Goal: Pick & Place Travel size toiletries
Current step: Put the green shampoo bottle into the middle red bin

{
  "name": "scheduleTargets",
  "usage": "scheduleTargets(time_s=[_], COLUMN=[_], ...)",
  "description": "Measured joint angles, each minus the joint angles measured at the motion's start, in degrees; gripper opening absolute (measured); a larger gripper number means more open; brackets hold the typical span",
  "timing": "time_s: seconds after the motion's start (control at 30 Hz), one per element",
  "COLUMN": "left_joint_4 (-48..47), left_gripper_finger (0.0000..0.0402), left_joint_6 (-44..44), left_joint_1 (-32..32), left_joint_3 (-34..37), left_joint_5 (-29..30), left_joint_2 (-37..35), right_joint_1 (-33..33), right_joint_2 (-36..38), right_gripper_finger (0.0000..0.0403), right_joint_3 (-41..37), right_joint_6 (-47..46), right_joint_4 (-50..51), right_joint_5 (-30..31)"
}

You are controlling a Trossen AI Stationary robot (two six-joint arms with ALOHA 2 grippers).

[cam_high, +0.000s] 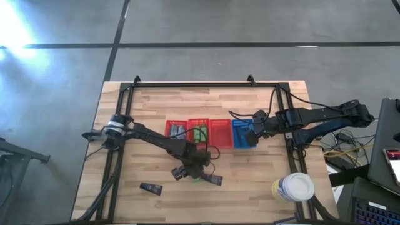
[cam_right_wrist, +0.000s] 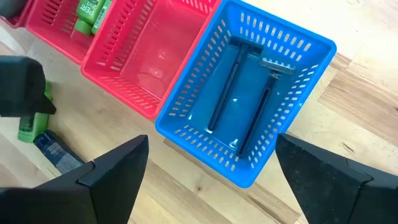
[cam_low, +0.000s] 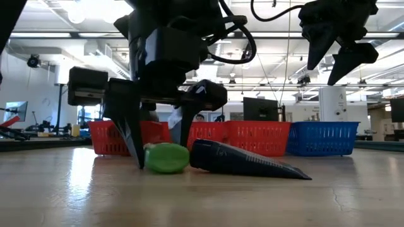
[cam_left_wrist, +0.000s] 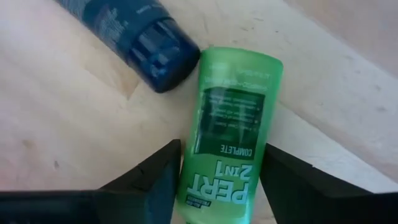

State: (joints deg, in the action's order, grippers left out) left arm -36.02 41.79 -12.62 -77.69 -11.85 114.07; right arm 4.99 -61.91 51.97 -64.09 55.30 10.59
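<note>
A bright green packet (cam_left_wrist: pixel 233 124) lies flat on the table, and a dark tube (cam_left_wrist: pixel 140 34) lies beside its far end. My left gripper (cam_left_wrist: pixel 221 180) is open and down at the table, with one finger on each long side of the packet (cam_low: pixel 166 157). A second dark tube (cam_high: pixel 150 187) lies nearer the table's near edge. My right gripper (cam_right_wrist: pixel 224 186) is wide open and hovers above the blue basket (cam_right_wrist: pixel 186 134). Two thin dark razors (cam_right_wrist: pixel 227 87) lie in that basket. More green packets (cam_right_wrist: pixel 90 12) lie in a red basket. My left gripper comes from above, pointing down, with its fingers (cam_left_wrist: pixel 163 177) close along both long sides of the green packet near its lower end (cam_left_wrist: pixel 214 186). I cannot tell whether they touch it. The packet lies flat on the table.
Three red baskets (cam_high: pixel 220 133) and the blue basket (cam_high: pixel 242 133) stand in a row across the table's middle. A big yellow jar with a white lid (cam_high: pixel 294 187) stands near the table's right near corner. A dark frame (cam_high: pixel 194 83) runs along the far and side edges.
</note>
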Motion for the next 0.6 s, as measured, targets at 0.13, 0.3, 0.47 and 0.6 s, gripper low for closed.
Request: scheduleTargets(time_s=[0.13, 0.3, 0.47, 0.6], left_joint_4=[-1.30, -2.20, 1.24, 6.13], left_gripper_finger=[0.0167, 0.0139, 0.0140, 0.0140], left_joint_6=[-5.96, -24.91, -47.39, -64.68], left_joint_1=[0.17, 1.52, 4.61, 8.98], left_joint_3=[-0.21, -1.36, -1.54, -0.03], left_joint_5=[0.64, 5.67, 14.23, 26.90], left_joint_2=[-0.88, -3.88, -10.84, -15.41], right_joint_1=[0.00, 0.00, 0.01, -0.02], right_joint_2=[0.00, -0.02, -0.02, -0.02], right_gripper_finger=[0.0346, 0.0331, 0.0322, 0.0326], right_joint_3=[-0.01, -0.01, -0.01, -0.01], right_joint_6=[0.18, 0.06, -0.29, -1.06], right_joint_4=[-0.01, 0.08, 0.21, 0.21], right_joint_5=[0.02, 0.05, 1.64, 2.89])
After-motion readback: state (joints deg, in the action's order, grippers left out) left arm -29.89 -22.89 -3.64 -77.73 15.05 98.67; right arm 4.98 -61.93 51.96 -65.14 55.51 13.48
